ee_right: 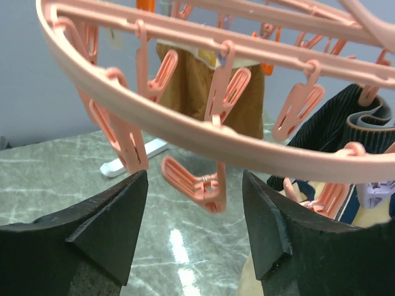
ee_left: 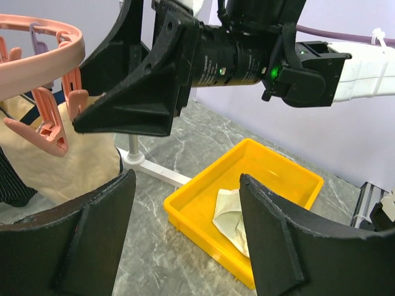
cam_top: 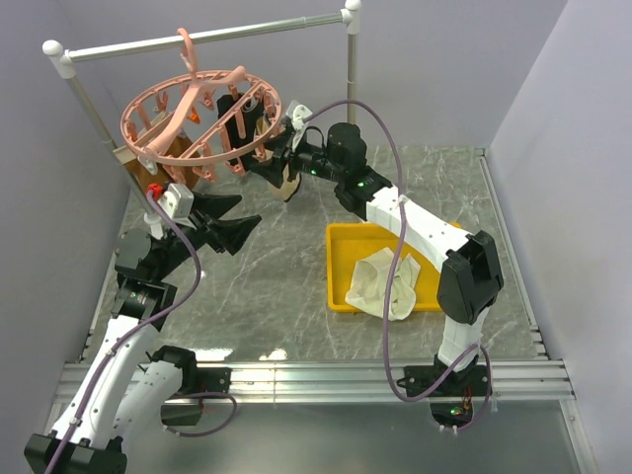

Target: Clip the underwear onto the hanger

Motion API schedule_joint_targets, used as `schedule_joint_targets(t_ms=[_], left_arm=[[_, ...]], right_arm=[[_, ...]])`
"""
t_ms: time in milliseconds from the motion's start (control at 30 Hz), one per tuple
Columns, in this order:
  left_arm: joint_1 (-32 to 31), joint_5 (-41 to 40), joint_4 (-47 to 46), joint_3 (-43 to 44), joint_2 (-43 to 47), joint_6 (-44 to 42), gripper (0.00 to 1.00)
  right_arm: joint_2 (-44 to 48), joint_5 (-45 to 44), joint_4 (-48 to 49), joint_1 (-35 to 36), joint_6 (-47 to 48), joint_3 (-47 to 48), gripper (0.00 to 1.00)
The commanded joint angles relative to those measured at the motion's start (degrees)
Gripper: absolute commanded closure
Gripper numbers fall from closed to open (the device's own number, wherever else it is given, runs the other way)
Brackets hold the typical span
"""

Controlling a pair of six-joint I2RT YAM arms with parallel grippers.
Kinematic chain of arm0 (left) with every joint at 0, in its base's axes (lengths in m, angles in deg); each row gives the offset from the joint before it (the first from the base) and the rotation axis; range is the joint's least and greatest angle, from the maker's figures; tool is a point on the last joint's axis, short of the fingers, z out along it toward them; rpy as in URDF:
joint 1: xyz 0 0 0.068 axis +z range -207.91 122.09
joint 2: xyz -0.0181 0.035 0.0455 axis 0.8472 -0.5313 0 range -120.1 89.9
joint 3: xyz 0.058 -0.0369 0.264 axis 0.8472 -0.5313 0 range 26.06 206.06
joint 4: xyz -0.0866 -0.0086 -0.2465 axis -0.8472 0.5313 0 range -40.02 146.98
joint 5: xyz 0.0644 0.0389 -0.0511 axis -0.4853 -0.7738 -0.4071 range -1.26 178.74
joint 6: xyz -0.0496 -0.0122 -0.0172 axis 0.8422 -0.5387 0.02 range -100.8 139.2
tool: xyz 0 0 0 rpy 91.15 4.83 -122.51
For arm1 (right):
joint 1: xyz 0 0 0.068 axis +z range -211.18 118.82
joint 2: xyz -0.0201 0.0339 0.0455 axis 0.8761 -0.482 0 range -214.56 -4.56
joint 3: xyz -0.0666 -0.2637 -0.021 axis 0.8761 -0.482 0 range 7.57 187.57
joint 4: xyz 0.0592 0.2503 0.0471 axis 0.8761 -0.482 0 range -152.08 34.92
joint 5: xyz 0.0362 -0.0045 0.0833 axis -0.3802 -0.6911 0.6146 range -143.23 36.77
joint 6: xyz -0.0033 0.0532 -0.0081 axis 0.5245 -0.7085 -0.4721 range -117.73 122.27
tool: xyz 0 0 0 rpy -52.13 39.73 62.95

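Though spread, left hand (ee_left: 185, 182) and right hand (ee_right: 194, 182) over grey marbled table (cam_top: 281, 296), lilac walls (cam_top: 444, 59).

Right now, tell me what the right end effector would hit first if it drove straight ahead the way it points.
Most likely the hanger: one pink clip hangs just ahead of the open right end effector, in line with its gap. How far ahead is unclear from the wrist view.

no readable text or labels
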Motion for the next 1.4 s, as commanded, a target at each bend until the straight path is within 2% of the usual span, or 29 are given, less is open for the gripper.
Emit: schedule_joint_targets(t_ms=[0,433,567,767,1000,1200,1300,1367], left_arm=[[-0.3,1.2,-2.5,-0.3,0.9,-1.4,0.26],[-0.4,1.7,-1.9,-0.9,0.9,-2.5,0.22],[-0.4,1.8,-1.8,-1.0,0.7,-2.6,0.22],[-0.4,1.0,-0.6,-1.4,1.4,-3.5,0.22],[-0.4,-3.9,-1.5,-0.9,0.3,-3.6,0.23],[-0.5,-4.7,-4.0,0.8,-2.5,-3.9,0.24],[-1.2,-8.1,-3.3,2.4,-4.6,-4.2,0.26],[-1.2,-6.8,-3.6,2.3,-5.0,-4.3,0.26]], right_arm=[[2.3,-1.8,2.3,0.0,-0.6,3.9,0.30],[1.7,-2.5,2.9,0.3,0.6,5.0,0.33],[1.9,-3.7,3.5,0.6,0.7,4.2,0.42],[2.8,-3.0,2.9,0.9,-1.5,3.7,0.61],[3.8,-2.1,0.1,1.0,-8.4,4.9,0.90],[5.0,-3.2,-0.6,1.4,-12.1,4.4,0.97],[5.0,-4.1,-0.9,1.7,-13.6,4.6,0.99],[5.3,-4.6,-1.1,1.9,-14.4,4.6,1.00]])
